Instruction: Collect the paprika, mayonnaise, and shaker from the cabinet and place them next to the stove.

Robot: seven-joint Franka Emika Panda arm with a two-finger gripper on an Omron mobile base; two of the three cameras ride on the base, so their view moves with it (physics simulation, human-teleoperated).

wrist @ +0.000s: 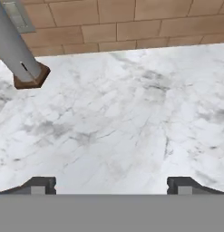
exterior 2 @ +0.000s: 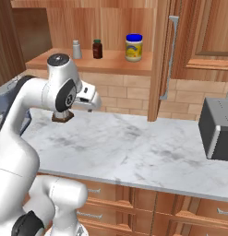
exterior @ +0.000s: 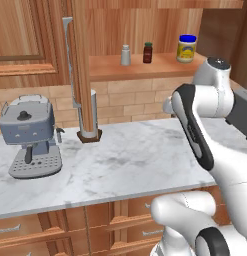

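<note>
The arm stood folded above the marble desk (exterior: 135, 160), its wrist bent down so the end effector (wrist: 111, 186) faced bare marble with its fingertips (wrist: 38, 186) spread wide and holding nothing. On the cabinet (exterior 2: 111, 27) shelf above the desk stood the shaker (exterior: 125, 55), the paprika (exterior: 147, 52) beside it and the mayonnaise (exterior: 186, 48) farther right, all apart from the arm

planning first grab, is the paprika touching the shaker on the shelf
Apart. The left base view shows bare wood between the paprika and the shaker; the right base view agrees.
</note>
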